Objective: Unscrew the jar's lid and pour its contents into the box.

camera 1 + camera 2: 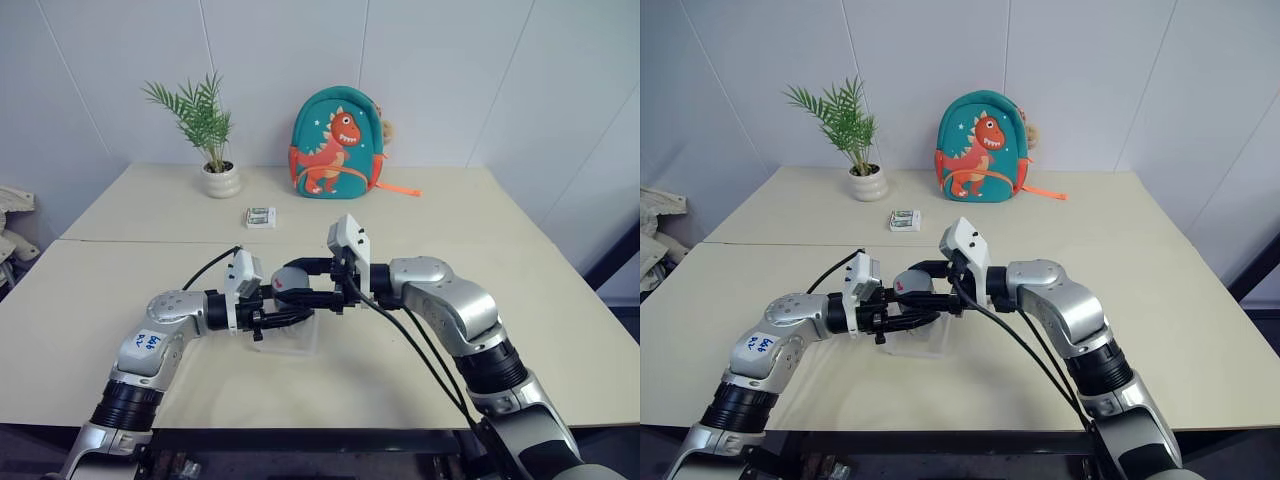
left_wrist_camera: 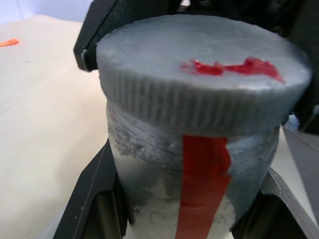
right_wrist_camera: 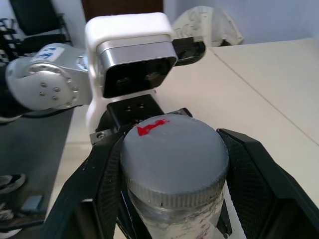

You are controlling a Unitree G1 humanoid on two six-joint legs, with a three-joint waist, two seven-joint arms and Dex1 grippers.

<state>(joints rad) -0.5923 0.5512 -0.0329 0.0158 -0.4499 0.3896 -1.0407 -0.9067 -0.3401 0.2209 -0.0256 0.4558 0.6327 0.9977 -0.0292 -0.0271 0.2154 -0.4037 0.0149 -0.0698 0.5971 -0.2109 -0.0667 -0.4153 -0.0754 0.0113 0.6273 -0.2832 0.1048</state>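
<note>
We see the beige worktop [image 1: 520, 300] carrying everything. At its far edge, 12 o'clock, a teal dinosaur backpack [image 1: 338, 142] stands against the wall; a potted palm [image 1: 212, 135] sits at 11 o'clock. The clear box [image 1: 290, 340] lies at centre, directly under both hands. The jar [image 2: 189, 184], red stripe on its side, is held above the box. Left hand [image 1: 285, 317] clamps the jar body, fingers [image 2: 92, 199] tight on both sides. Right hand [image 1: 305, 283] comes in from 3 o'clock, closed on the lid [image 3: 174, 162], which sits on the jar, red mark on top. A small white-and-green packet [image 1: 260, 217] lies near the plant. Contents hidden.
</note>
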